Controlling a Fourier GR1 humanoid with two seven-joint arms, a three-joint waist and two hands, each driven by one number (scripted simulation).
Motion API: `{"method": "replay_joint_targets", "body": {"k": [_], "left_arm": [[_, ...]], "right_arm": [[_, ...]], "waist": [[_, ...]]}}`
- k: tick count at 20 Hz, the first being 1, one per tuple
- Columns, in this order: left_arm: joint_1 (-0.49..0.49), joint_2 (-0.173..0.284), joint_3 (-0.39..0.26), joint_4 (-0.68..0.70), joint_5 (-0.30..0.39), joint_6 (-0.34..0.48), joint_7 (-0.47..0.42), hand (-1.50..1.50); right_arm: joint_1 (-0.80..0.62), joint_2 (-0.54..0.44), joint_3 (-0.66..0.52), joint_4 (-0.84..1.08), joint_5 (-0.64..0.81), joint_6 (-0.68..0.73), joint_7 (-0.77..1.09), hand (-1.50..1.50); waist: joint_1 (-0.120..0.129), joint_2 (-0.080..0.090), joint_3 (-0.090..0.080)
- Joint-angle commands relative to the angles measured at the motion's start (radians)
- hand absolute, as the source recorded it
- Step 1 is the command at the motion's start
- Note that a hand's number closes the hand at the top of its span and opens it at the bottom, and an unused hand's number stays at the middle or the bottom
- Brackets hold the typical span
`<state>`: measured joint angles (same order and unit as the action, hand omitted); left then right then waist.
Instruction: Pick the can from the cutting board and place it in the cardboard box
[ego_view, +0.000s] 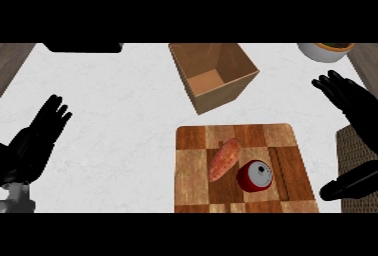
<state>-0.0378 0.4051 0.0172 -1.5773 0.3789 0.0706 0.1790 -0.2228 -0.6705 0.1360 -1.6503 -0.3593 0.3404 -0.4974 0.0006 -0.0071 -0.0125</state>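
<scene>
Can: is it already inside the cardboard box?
No, the can lies on the cutting board beside a sweet potato.

The counter (111, 150) looks like pale, smooth, faintly veined stone. The cutting board (284, 145) is checkered wood in light and dark brown blocks. The box (214, 95) at the far side is matt brown cardboard. The can (255, 176) has a glossy red wall and a grey metal end.

Desk (111, 130): white, faintly marbled top, evenly lit. Grey-brown wood-grain strip (13, 62) at far left corner. Black object (83, 47) at far edge. White bowl (325, 51) far right.
</scene>
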Motion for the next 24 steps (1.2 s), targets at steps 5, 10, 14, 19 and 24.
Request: {"method": "replay_joint_targets", "body": {"k": [5,10,14,19,24], "left_arm": [[0.012,-0.008,0.007,0.002,0.005,-0.021,-0.021,0.0],[0.011,-0.013,0.017,-0.017,0.013,-0.004,0.017,0.0],[0.047,-0.001,0.011,-0.066,0.012,-0.029,0.028,0.0],[-0.002,-0.003,0.045,-0.019,0.009,-0.043,0.017,0.0],[0.071,-0.055,0.005,-0.092,-0.053,-0.011,0.027,0.0]], "right_arm": [[-0.02,-0.258,0.065,-0.149,0.37,0.036,0.094,-1.5],[-0.057,-0.338,0.119,-0.311,0.445,0.094,0.32,-1.5],[-0.126,-0.305,0.223,-0.37,0.479,0.177,0.528,-1.5],[-0.169,-0.195,0.302,-0.413,0.456,0.272,0.763,-1.5],[-0.105,-0.13,0.3,-0.374,0.528,0.324,0.77,-1.5]], "waist": [[-0.007,0.002,0.009],[-0.009,0.001,0.01],[0.016,0.004,0.01],[0.008,0.006,0.011],[0.004,0.006,0.012]]}}
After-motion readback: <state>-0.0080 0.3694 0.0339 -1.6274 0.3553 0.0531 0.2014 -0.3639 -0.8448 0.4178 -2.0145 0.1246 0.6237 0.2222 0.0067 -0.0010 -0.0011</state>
